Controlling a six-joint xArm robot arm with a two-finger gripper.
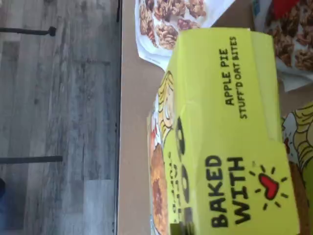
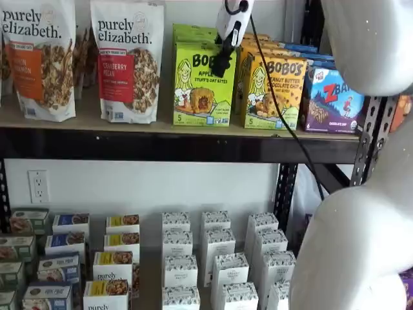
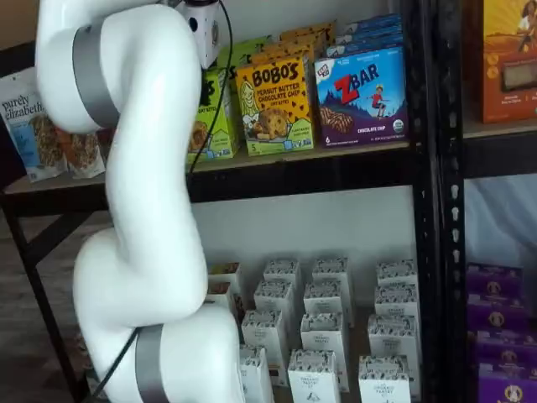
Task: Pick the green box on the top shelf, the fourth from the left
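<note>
My white gripper has black fingers. The green box is lime with black lettering; the shelf is tan, black-fronted.

On the top shelf, three Purely Elizabeth granola bags are showing, beside one green box at front, one yellow-orange Bobo's box and one blue Zbar box.

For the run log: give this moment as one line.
stage: grasping | claw: at green box front, grip unclear | top shelf: box standing
</note>
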